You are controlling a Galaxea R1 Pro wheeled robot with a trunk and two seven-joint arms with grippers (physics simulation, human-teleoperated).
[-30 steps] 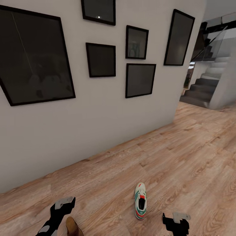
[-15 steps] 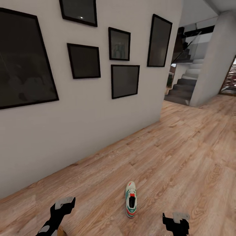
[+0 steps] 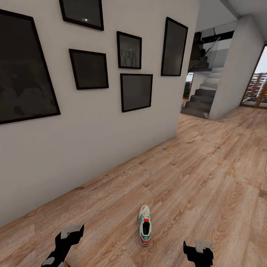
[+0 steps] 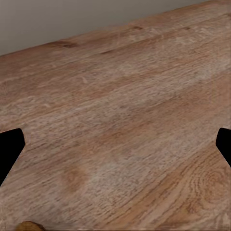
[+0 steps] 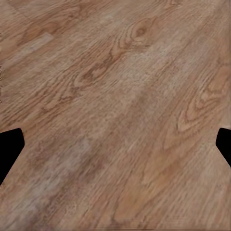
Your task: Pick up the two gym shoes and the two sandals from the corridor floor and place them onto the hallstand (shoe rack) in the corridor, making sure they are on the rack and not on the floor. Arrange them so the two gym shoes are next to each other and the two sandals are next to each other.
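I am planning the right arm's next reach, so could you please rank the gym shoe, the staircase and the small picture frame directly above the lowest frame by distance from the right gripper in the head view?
1. Gym shoe, on the floor to the left of the right gripper.
2. Small picture frame, on the wall ahead to the left.
3. Staircase, farthest, past the wall's corner.

The corridor floor (image 3: 207, 174) is light brown wood-grain planking that runs along the foot of the white wall (image 3: 92, 148) and on toward the grey stairs (image 3: 200, 104). One gym shoe (image 3: 145, 225) lies flat on it, well apart from the wall, its toe pointing toward that wall.
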